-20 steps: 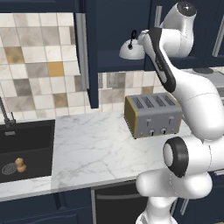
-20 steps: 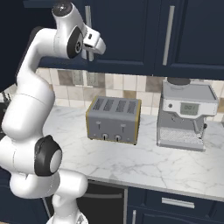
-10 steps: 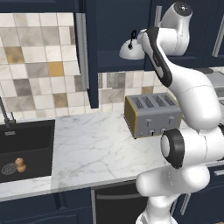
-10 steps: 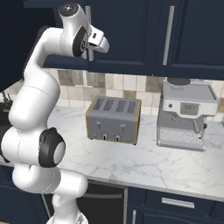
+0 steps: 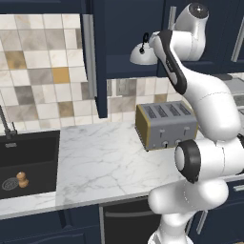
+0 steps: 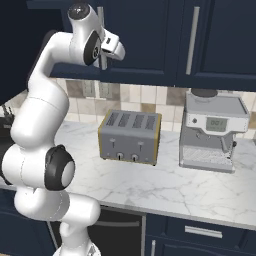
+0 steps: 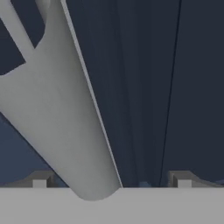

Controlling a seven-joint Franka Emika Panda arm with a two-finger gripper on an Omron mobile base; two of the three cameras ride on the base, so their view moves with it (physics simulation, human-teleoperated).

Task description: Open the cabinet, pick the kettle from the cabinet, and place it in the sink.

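White marbled tabletop (image 5: 95, 162) runs along a wall of beige and grey tiles (image 5: 43, 71), with dark navy cupboards above and below. Up in the cabinet (image 5: 128, 33), whose left door (image 5: 97, 57) stands swung outward edge-on in the left base view, the kettle (image 5: 143, 55) sits on the shelf: a small squat silver-white dome with a thin black arched handle. The cabinet's flat doors carry long vertical silver bar handles (image 6: 192, 40).

The white arm rises from the base, bends at its dark joints and reaches high, its wrist just beside the kettle at shelf height. In the right base view the end effector (image 6: 103, 62) hangs by a silver bar handle in front of the navy doors. The hand view has one such pale bar (image 7: 65, 113) slanting large and close across the navy panel, with the finger tips (image 7: 40, 180) spread wide apart and the bar's lower end between them, not gripped; the end effector is released.

On the tabletop stands a boxy silver four-slot toaster (image 5: 166, 125), and to its right a silver coffee machine (image 6: 212, 131). At the far left lies the sink (image 5: 28, 162), a black basin with a round metal drain (image 5: 9, 183), a small brown object (image 5: 22, 179) beside the drain, and a dark faucet (image 5: 5, 125) at its back edge.
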